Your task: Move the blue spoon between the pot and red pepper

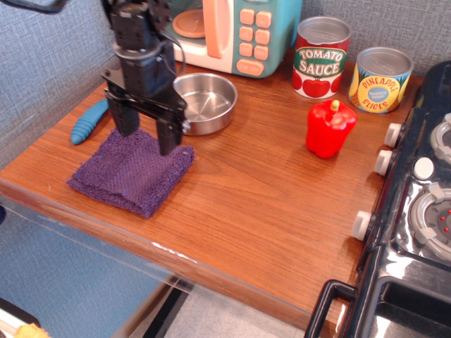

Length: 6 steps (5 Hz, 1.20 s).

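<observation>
The blue spoon lies at the left edge of the wooden counter; only its ribbed blue handle shows, the far end is hidden behind my arm. The pot, a shallow steel pan, sits at the back centre. The red pepper stands upright to the right. My gripper is open and empty, fingers pointing down over the far edge of a purple cloth, just right of the spoon and left of the pot.
A toy microwave stands behind the pot. A tomato sauce can and a pineapple can stand at the back right. A black toy stove with knobs fills the right side. The counter's front edge drops off.
</observation>
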Tool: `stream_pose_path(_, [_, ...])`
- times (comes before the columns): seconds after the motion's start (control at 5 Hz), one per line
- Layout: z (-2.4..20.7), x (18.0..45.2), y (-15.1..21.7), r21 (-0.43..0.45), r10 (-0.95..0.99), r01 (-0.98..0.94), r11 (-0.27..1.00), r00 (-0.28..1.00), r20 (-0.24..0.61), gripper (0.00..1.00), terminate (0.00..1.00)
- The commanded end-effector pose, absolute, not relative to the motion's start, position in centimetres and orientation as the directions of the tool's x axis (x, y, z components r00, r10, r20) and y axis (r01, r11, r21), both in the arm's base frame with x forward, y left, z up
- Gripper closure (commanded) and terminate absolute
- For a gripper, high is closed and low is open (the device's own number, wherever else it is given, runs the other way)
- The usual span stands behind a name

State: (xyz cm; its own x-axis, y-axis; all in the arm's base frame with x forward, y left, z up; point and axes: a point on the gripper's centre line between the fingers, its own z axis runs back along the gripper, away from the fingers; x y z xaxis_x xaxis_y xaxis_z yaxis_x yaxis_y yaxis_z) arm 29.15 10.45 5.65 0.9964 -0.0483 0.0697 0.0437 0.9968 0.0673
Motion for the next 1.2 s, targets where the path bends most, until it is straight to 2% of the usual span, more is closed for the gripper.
stream_pose_path(0.0, [7.4,28.9,18.0,0.126,0.168,-0.183,0.975,0.979,0.12,0.0,0.0])
stream_pose_path(0.4, [5.1,29.9,21.0,0.131,0.281,-0.291,0.948,0.955,0.092,0.0,0.0])
stream_pose_path(0.6, [4.3,30.6,21.8,0.115,0.319,-0.328,0.938,0.943,0.09,0.0,0.0])
stream_pose_path(1.0, [2.7,31.8,22.3,0.138,0.342,-0.346,0.928,0.938,0.055,0.0,0.0])
